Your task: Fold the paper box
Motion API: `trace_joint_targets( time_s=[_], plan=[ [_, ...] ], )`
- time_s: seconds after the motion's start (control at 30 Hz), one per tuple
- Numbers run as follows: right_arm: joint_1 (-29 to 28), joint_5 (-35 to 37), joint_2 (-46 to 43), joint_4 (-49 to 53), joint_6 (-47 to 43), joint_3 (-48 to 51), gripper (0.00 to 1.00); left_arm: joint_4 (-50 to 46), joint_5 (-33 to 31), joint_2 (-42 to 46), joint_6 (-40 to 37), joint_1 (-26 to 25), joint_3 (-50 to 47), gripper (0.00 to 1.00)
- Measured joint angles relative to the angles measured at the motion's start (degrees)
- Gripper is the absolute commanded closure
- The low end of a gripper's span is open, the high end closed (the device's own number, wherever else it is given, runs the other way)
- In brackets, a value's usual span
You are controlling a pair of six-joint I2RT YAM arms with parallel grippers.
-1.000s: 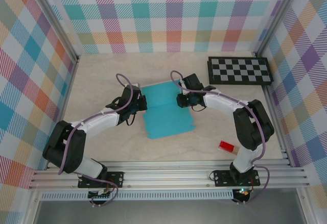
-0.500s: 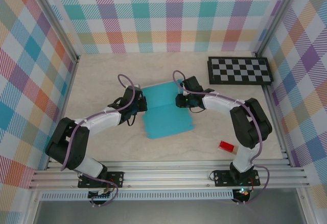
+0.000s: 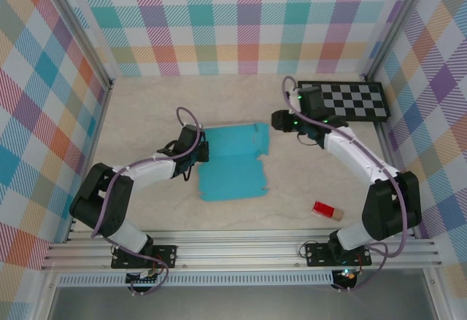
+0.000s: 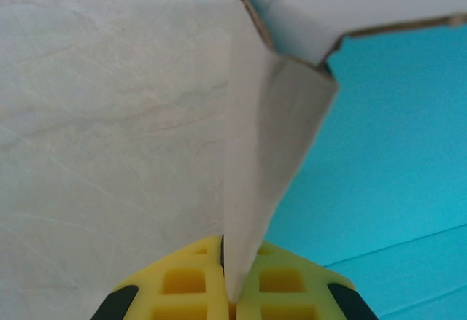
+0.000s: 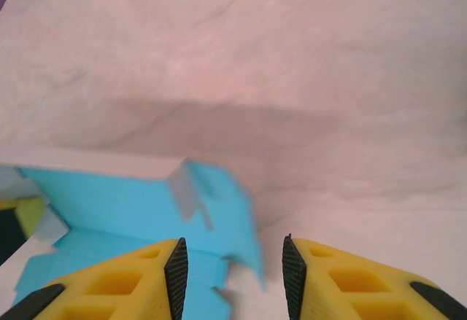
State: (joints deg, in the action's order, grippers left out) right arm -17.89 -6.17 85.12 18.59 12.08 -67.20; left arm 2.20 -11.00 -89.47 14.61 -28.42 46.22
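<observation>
two arms reach over the pale table (image 3: 146, 101).

left side: we see the left gripper (image 3: 195, 150) at the left edge of the paper box (image 3: 235, 174), touching it. from its wrist camera, the left gripper (image 4: 232, 302) has its yellow pads (image 4: 182, 283) pressed together on a raised white flap of the paper box (image 4: 266, 160). the flap stands up out of the jaws with a crease along its length. the teal face lies flat to the right of it. we note no gap between the pads, so the pincer is clamped on card.

centre: the paper box lies teal face up and mostly flat, near the middle of the table. a fold line runs across it from left to right. the far panel carries a notched tab at its right corner.

right side: the right gripper (image 3: 282, 122) hangs just past the far right corner of the box, apart from it. in the wrist view the right gripper (image 5: 233, 262) shows its yellow fingers (image 5: 131, 280) parted a moderate way, with nothing between them. the paper box (image 5: 131, 203) lies below and to the left, bare table ahead.

further right, a black-and-white checkerboard (image 3: 343, 101) sits in the far right corner. a small red block (image 3: 324, 209) lies near the front right, well apart from the box.
</observation>
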Motion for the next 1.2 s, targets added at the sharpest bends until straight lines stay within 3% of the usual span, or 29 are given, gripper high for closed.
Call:
trace_joint_targets(
  time_s=[0.13, 0.33, 0.57, 0.83, 1.2],
  plan=[
    [5.84, -2.08, 2.34, 0.59, -4.17, 0.98, 0.59, 3.06, 1.07, 0.02, -1.92, 0.0, -0.85, 1.0],
    [5.42, -7.37, 5.99, -3.21, -9.25, 8.96, 0.6, 12.0, 4.52, 1.14, -5.03, -0.15, -7.17, 1.0],
    [4.52, -14.36, 5.33, -8.35, -13.03, 14.23, 0.6, 29.16, 2.43, 3.82, -11.67, -2.8, -18.84, 1.0],
    [2.97, -15.82, -5.51, -16.52, -6.56, 28.04, 0.61, 47.3, -3.06, 4.15, -17.27, -9.03, -28.96, 1.0],
    [2.01, -16.17, -16.17, -19.69, -2.01, 40.26, 0.6, 53.92, -4.68, 2.49, -18.78, -9.2, -30.38, 1.0]
  ],
)
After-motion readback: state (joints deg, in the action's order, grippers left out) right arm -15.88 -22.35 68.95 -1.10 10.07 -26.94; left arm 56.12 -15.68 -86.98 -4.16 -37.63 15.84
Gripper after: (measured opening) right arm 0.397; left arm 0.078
